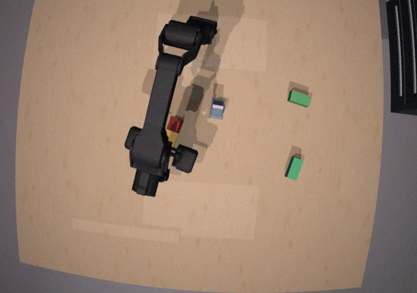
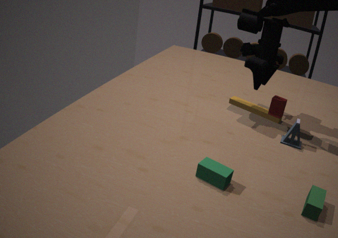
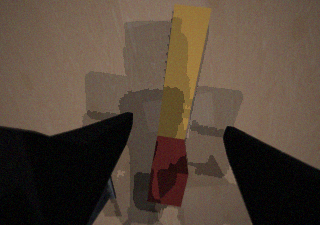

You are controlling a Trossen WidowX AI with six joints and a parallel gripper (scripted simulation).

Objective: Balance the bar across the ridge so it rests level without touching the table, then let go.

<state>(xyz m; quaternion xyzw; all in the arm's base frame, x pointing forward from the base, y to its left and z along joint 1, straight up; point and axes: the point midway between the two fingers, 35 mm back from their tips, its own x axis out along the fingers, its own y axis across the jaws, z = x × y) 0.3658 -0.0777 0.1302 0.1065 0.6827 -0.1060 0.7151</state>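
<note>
Nearest in the exterior view, a green block lies on the wooden worktop; a second green block lies a little farther back, to its left in that view. Beyond them stands the small blue-grey ridge, a wedge-shaped stand with a narrow pale top.

Behind the ridge and apart from it, the yellow bar lies flat on the worktop, not balanced. A red block stands upright on the bar's end nearest the ridge.

The black hand hangs above the bar, pointing down, its fingers spread and holding nothing. Farthest back is a dark shelf rack with round brown discs.
</note>
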